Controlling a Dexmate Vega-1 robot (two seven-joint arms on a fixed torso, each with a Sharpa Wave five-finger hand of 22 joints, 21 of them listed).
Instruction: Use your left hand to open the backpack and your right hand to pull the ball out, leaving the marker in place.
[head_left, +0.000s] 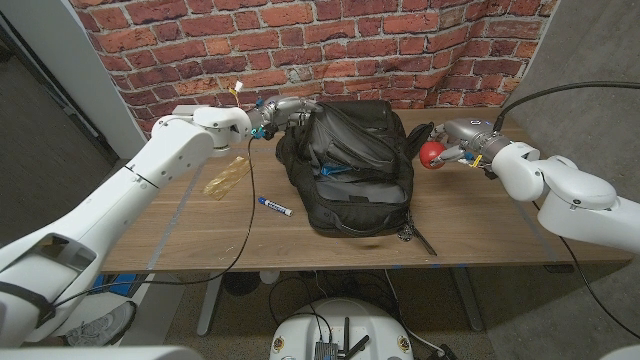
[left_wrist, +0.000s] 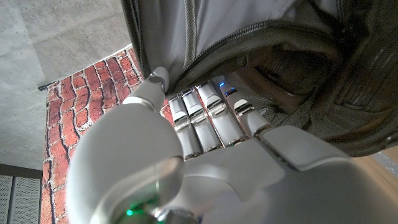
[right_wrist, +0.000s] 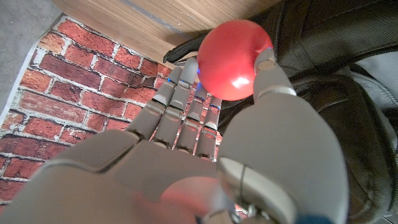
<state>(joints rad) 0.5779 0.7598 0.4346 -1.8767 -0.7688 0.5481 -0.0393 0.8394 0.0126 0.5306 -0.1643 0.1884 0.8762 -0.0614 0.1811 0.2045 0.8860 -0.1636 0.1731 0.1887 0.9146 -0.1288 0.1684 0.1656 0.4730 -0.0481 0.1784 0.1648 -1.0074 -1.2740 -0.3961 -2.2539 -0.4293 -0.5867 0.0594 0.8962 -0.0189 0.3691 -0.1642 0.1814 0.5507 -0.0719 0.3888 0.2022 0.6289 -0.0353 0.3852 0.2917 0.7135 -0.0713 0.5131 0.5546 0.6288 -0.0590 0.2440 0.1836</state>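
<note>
Brick behind; left hand (head_left: 275, 112) grips backpack (head_left: 355, 165), fingertips hidden; right hand (head_left: 455, 140) holds ball (head_left: 431, 153).

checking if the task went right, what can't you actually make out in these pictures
- Inside of the backpack: head view shows something blue in the opening, but any other contents stay hidden.
- Left hand fingertips: in the left wrist view they vanish under the bag's flap.
- Lettering on the marker, on the table beside the bag: too small in the head view.
- The ball in the right hand: its far side is hidden.
</note>
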